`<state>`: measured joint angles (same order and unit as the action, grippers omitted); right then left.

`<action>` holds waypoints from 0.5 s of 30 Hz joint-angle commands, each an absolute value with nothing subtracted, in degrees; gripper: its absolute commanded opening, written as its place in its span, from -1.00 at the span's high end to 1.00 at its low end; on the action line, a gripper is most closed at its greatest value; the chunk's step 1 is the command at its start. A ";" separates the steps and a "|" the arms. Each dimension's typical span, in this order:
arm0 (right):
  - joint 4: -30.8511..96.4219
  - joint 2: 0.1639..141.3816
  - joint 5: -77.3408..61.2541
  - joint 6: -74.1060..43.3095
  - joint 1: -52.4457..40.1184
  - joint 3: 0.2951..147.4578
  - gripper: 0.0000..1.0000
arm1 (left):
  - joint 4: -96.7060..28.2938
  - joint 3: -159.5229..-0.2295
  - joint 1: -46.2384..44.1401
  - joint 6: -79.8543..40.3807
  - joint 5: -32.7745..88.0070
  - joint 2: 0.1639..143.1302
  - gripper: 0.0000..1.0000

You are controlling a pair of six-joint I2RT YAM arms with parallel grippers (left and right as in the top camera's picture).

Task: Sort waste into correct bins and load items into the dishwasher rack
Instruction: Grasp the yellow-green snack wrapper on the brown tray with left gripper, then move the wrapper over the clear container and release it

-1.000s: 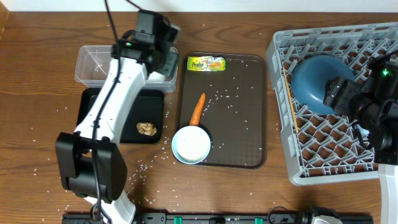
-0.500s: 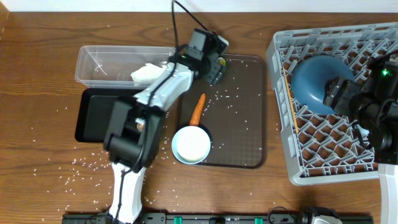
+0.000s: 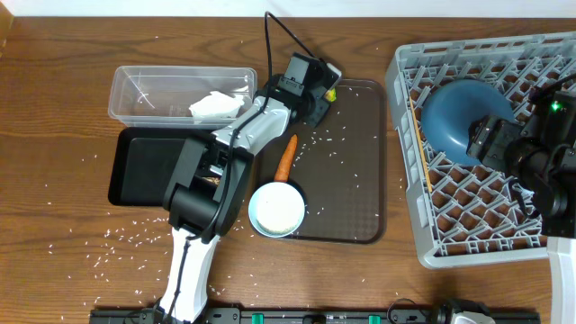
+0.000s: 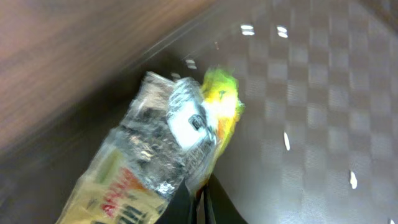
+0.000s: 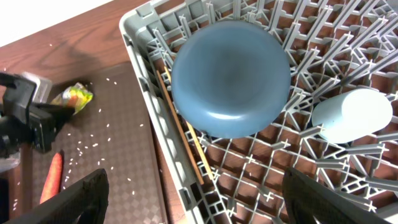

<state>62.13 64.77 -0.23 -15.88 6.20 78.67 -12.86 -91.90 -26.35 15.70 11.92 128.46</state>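
Overhead: the left gripper (image 3: 319, 101) is hovering over the far left corner of the serving tray (image 3: 351, 198), with a scrap of the yellow-green snack wrapper (image 3: 333, 93) peeking out beside it. The clear tub (image 3: 144, 79), with the white napkin (image 3: 214, 105) inside, is sitting just left of the serving tray. The carrot (image 3: 286, 157) and white bowl (image 3: 276, 209) are lying on the serving tray close under the left forearm, so a low swing toward the tub is likely to knock them.

Left wrist: the gripper is pinching the wrapper by a thin fold, fingers pressed together, while most of the crumpled film is hanging free above the serving tray. The view is smeared. With so little film caught, I judge that the wrapper is at risk of slipping out and landing on the bench short of the tub, or of snagging on the tub's rim.

Right wrist: the right gripper (image 5: 202, 199) is spread wide, holding nothing, above the dishwasher rack (image 5: 140, 37) right of the serving tray. The blue plate (image 5: 230, 78), a cup (image 5: 351, 115) and the chopsticks (image 5: 183, 137) are resting in the rack, and a careless descent could bump the plate
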 commanded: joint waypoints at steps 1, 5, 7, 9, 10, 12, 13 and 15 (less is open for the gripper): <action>62.22 64.88 -0.01 -15.16 6.70 78.85 -0.64 | -17.04 -92.07 -26.13 14.96 12.88 121.84 0.88; 62.17 64.88 -0.01 -15.14 6.70 78.85 -0.64 | -24.32 -92.07 -26.13 15.00 12.82 114.08 0.88; 62.22 64.88 -0.01 -15.14 6.70 78.85 -0.64 | -27.75 -92.07 -26.11 15.03 12.25 110.34 0.88; 62.26 64.88 -0.03 -15.14 6.68 78.85 -0.64 | -30.41 -92.07 -26.06 15.00 9.93 107.37 0.87; 62.28 64.88 -0.03 -15.14 6.70 78.85 -0.64 | -31.70 -92.07 -26.06 15.00 8.25 106.17 0.88; 62.43 64.88 -0.03 -15.16 6.68 78.85 -0.64 | -34.30 -92.07 -26.04 14.98 2.81 104.22 0.88; 62.52 64.88 -0.03 -15.16 6.68 78.85 -0.64 | -35.62 -92.07 -26.04 14.98 -0.95 103.59 0.88; 62.67 64.88 -0.05 -15.16 6.68 78.85 -0.64 | -38.06 -92.07 -25.61 15.05 -8.75 103.13 0.88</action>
